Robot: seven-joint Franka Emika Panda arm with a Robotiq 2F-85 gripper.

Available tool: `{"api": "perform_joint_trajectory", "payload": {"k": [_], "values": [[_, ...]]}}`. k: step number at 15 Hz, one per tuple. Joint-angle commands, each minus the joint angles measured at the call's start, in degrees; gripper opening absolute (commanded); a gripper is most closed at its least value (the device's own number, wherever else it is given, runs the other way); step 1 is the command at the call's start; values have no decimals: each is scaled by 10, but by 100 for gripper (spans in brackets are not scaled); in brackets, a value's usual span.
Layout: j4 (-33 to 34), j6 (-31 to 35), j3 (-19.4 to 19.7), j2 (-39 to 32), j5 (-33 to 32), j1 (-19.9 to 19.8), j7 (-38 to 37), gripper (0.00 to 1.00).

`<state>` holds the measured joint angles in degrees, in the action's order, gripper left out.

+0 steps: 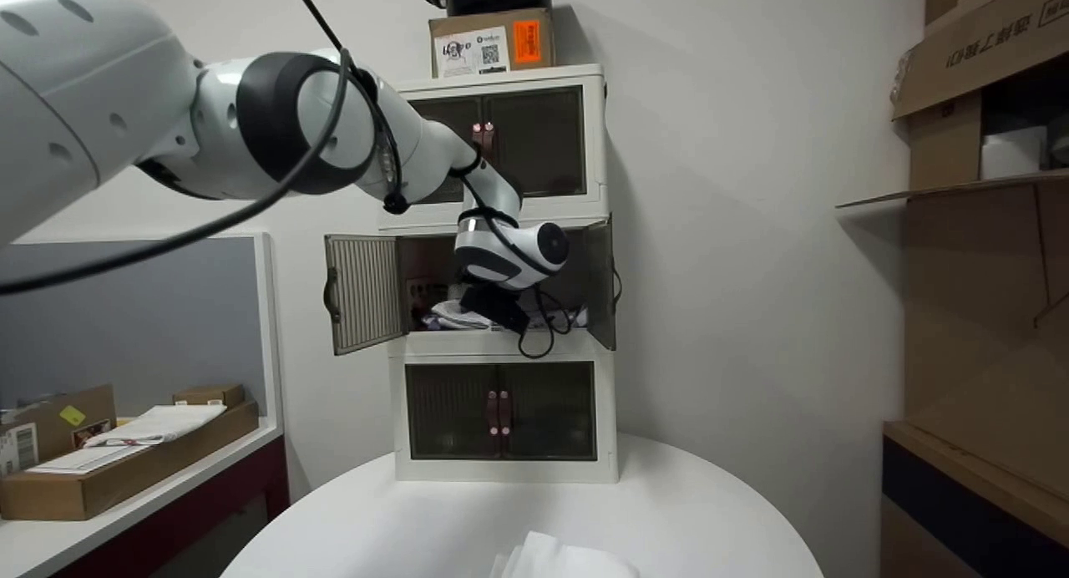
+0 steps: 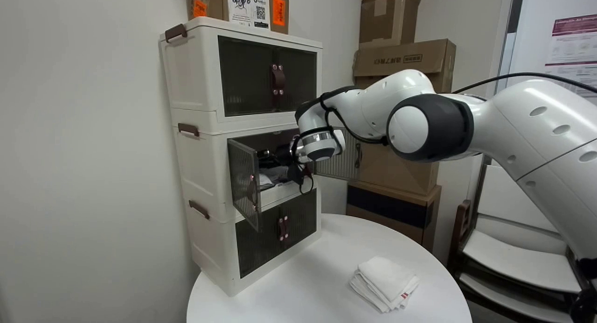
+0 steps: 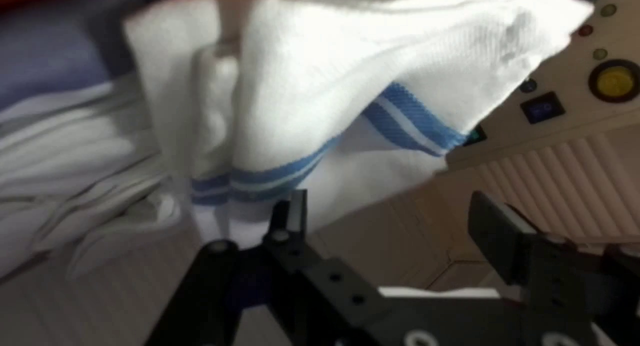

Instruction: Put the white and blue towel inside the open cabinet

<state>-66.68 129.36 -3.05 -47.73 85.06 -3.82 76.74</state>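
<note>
The white and blue towel lies inside the open cabinet, in loose folds, its blue stripes running along an edge close to the gripper. The gripper's fingers stand wide apart, clasping nothing; one overlaps a striped fold in the wrist view, and whether it touches the fabric cannot be told. On one side the towel borders folded white cloths and a purple-blue cloth; on the other, a corner reaches over a pale panel with a yellow disc and small coloured dots.

In an exterior view, pale fabric shows just behind the cabinet's front sill, partly hidden by the gripper; which cloth it is cannot be told. Both side-hinged doors are swung outward. At the left of that view, the ribbed door leaves clear room beside the robot's wrist; the right-hand door stands much nearer to it. A black cable loop dangles past the sill before the lower section, whose glass doors are closed.

The tower stands on a white round table. Open tabletop separates it from a folded white cloth with a red mark at one corner. Beyond, cardboard boxes are stacked.
</note>
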Motion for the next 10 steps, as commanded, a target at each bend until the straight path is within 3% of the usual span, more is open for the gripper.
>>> {"api": "perform_joint_trajectory", "payload": {"k": [1,7,10], "values": [[-72,-33,-1,62,-15,-23,8,100],[-201,-53,48,158,-163,-18,-106,100],[-282,3,57,221,-212,-15,-103,100]]}}
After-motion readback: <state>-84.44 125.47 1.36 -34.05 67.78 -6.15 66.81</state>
